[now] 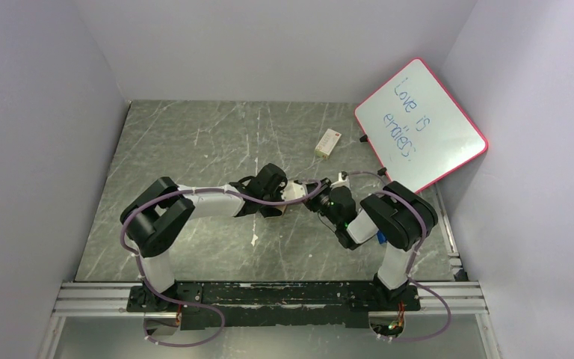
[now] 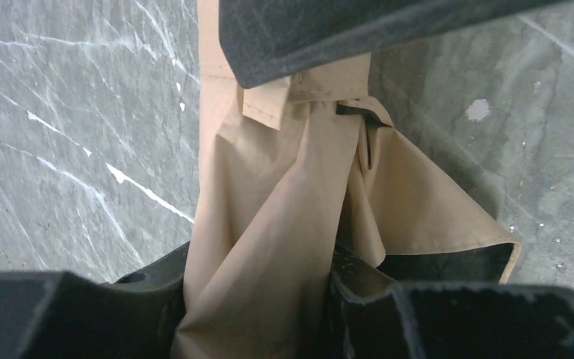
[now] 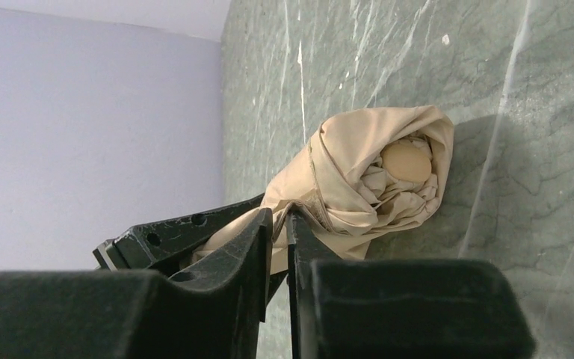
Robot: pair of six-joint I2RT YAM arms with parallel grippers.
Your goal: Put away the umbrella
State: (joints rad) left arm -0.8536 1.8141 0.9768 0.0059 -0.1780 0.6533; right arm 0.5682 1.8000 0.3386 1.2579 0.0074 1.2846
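Clamping a fold of tan cloth, the left end effector (image 2: 258,288) holds the umbrella (image 2: 284,194) at a middling width. The fabric runs straight down between its two black fingers (image 2: 456,321), which the bottom edge of the left wrist view cuts off. Black lining shows at a loose flap on the right. A tan strap (image 2: 321,84) circles the bundle farther along. Part of it is hidden under a dark shape (image 2: 359,30) that the top edge cuts off, and I cannot tell for sure what that shape is.

The right end effector (image 3: 279,221) stands narrow, with a thin slit between its fingertips, which sit right against the cloth at the near end of the bundle. Whether they nip any fabric cannot be told. Just behind them a black finger of the left end effector shows beside the cloth. Beyond, the umbrella lies rolled up on the desk (image 3: 538,224), with the round orange-tan handle (image 3: 407,162) peeping from its far, open end.

From above, the two end effectors meet tip to tip in the middle of the desk and cover the umbrella almost wholly — only a scrap of tan seems to show under the left one. A blue thing (image 1: 380,238) beside the right arm is mostly hidden. Farther back a small pale block (image 1: 328,142) lies alone, and a pink-framed whiteboard (image 1: 421,123) leans in the far right corner.
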